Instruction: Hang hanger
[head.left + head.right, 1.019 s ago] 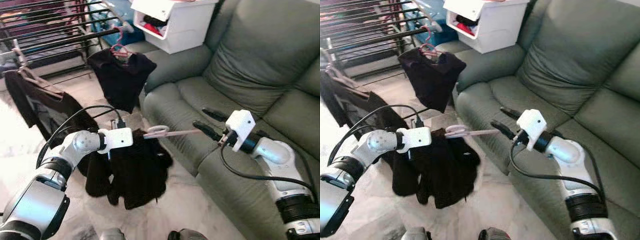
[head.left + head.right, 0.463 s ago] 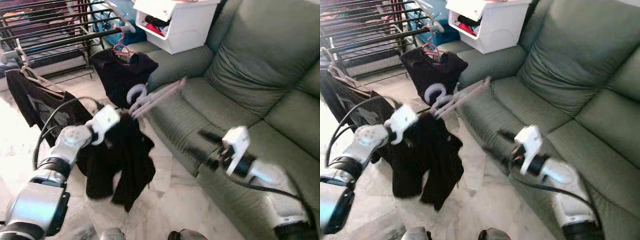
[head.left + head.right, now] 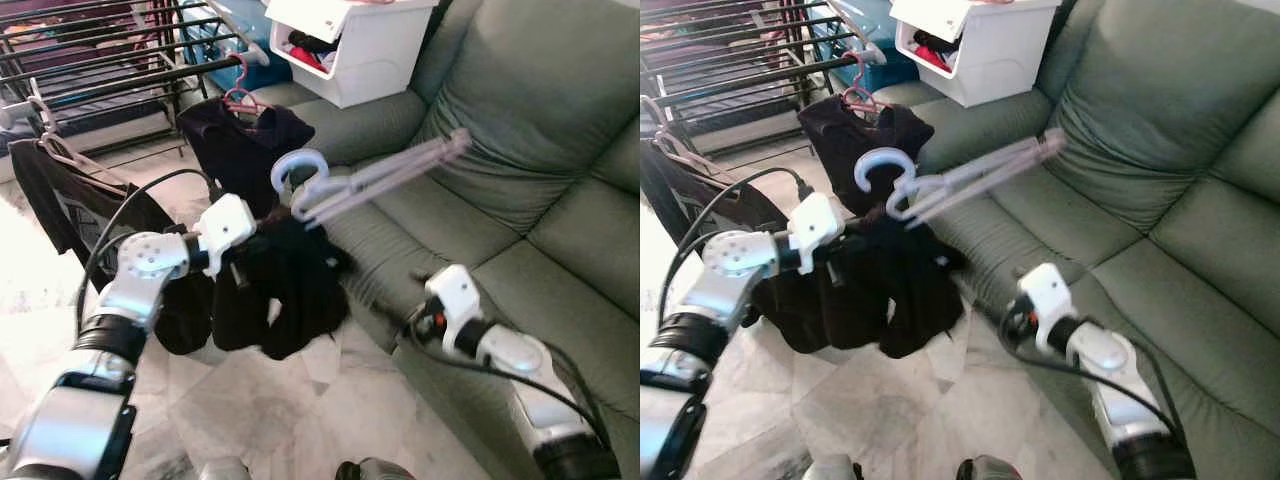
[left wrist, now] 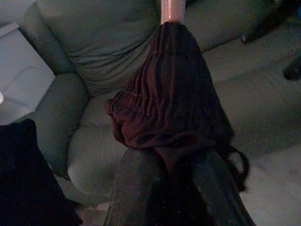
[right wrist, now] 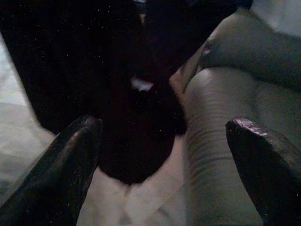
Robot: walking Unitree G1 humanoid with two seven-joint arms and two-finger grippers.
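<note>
A pale pink hanger [image 3: 375,180] is tilted up over the sofa front, hook [image 3: 297,170] toward the rack. A dark garment [image 3: 285,290] hangs bunched below it. My left gripper [image 3: 262,222] is shut on the hanger near the hook. In the left wrist view its fingers [image 4: 136,188] close under maroon cloth [image 4: 164,103], with the pink bar [image 4: 169,9] beyond. My right gripper [image 3: 390,305] is low by the sofa front, blurred. In the right wrist view it [image 5: 164,141] is open, fingers [image 5: 70,160] wide apart and holding nothing, facing the dark garment [image 5: 117,94].
A black drying rack [image 3: 100,60] stands at the back left. Hung there are a dark garment on a pink hanger [image 3: 245,140] and a black shirt [image 3: 60,190]. A white storage box [image 3: 350,45] sits on the green sofa's [image 3: 520,130] arm. Marble floor [image 3: 300,420] lies below.
My left arm raised the hanger and garment and swung its far end up. My right gripper let go of the hanger's end and dropped low by the sofa.
</note>
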